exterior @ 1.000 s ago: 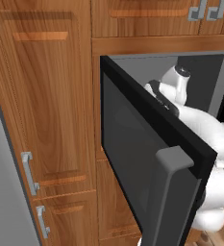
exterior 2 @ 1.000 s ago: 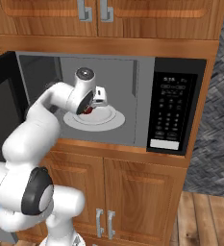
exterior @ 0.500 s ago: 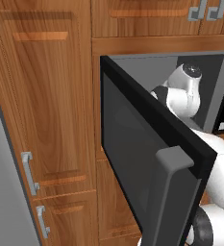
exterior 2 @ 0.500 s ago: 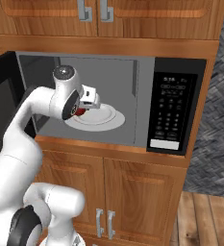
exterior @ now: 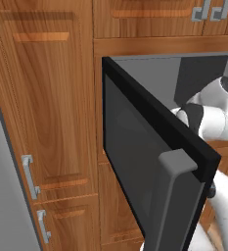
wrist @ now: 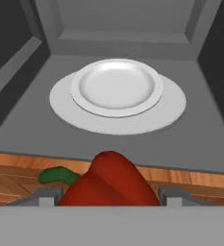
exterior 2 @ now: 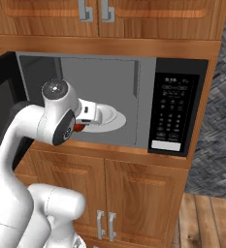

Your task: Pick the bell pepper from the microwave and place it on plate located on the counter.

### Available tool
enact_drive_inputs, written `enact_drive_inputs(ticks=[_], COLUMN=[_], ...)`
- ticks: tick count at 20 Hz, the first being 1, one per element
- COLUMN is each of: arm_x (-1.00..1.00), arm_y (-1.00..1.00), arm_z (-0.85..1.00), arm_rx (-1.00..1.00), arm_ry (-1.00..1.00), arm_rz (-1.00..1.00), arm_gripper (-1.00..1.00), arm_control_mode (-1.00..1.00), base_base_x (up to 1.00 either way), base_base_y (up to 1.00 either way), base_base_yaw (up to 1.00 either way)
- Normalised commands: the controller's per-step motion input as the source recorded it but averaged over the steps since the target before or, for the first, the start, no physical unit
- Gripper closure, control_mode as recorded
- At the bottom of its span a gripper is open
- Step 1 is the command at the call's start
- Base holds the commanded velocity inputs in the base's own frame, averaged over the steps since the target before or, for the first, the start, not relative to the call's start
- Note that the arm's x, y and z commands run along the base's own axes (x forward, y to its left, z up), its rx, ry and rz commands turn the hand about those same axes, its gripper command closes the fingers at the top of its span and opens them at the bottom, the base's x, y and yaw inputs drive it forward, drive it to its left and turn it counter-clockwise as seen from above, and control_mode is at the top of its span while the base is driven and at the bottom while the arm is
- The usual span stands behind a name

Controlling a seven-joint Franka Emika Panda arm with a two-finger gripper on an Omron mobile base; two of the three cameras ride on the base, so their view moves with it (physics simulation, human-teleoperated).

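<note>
Jaws [wrist: 108, 198] grip the bell pepper [wrist: 108, 185], seemingly just outside the microwave [exterior 2: 134, 77], its lower half cut off.

Left base view: I am looking from behind the open microwave [exterior: 154, 162] door, close up. Right base view: I am facing its grey cavity squarely, from further back. Hand view: I am peering in from the cavity's mouth; all share that interior.

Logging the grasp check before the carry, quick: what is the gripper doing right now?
Gripper: shut on the glossy red bell pepper, held just outside the grey-walled microwave.
</note>
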Motion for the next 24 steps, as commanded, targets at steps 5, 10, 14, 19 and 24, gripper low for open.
enact_drive_inputs(ticks=[5, 10, 14, 19, 24], arm_x=[-0.75, -0.48, -0.17, -0.15, -0.25], arm_y=[0.00, 0.03, 0.22, 0.20, 0.07], arm_z=[0.05, 0.23, 0.43, 0.37, 0.01], arm_rx=[-0.04, 0.00, 0.00, 0.00, 0.01], arm_ry=[-0.08, 0.00, 0.00, 0.04, 0.04], arm_rz=[-0.13, -0.02, -0.03, -0.04, -0.06], arm_gripper=[1.00, 1.00, 1.00, 1.00, 1.00], arm_control_mode=[-1.00, -1.00, -1.00, -1.00, -1.00], base_base_x=[0.00, 0.00, 0.00, 0.00, 0.00], base_base_y=[0.00, 0.00, 0.00, 0.00, 0.00], base_base_yaw=[0.00, 0.00, 0.00, 0.00, 0.00])
